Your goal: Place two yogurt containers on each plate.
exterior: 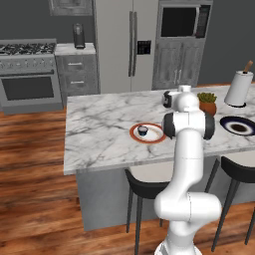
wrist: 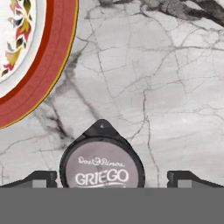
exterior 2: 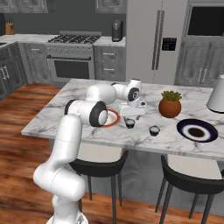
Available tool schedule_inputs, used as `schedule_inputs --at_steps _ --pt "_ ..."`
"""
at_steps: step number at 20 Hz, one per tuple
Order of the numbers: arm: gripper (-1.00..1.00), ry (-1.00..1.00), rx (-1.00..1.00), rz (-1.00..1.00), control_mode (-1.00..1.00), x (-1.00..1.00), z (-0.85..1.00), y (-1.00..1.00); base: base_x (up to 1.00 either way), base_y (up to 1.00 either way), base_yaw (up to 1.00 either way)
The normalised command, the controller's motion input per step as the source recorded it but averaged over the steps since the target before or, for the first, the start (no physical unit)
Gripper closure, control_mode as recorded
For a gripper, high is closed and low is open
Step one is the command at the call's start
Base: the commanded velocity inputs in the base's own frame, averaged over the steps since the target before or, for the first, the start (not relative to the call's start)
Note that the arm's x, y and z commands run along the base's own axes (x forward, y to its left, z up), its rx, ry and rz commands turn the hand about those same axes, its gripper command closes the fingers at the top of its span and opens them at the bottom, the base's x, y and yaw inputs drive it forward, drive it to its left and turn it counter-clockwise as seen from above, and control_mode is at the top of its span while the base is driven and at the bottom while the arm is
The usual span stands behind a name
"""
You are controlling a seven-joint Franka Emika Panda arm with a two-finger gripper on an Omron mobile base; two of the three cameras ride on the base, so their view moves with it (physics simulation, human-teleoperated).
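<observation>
My gripper hangs open just above a yogurt container that stands on the marble right of the orange-rimmed plate. In the hand view its dark lid reads "GRIEGO" and lies between my two fingertips, which are spread wide and clear of it. The orange-rimmed plate fills the upper left there. A second yogurt container stands further right on the counter. Another one sits on the orange-rimmed plate. The navy-rimmed plate lies to the right with no cup on it.
A terracotta pot with a green plant stands behind the two loose cups. A white paper-towel roll is at the far right. Two dark stools stand under the island's near edge.
</observation>
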Motion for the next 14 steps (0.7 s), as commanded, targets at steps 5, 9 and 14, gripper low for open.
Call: schedule_inputs --at_steps 5,9,14 --pt "-1.0 0.0 0.0 0.0 -1.0 -0.07 -0.03 0.07 0.0 0.0 0.0" --pt "-1.0 0.0 0.0 0.0 -1.0 0.0 -0.18 0.0 0.0 0.0 0.0" --pt "-1.0 0.0 0.0 0.0 -1.0 0.0 -0.23 0.0 0.0 0.0 0.0"
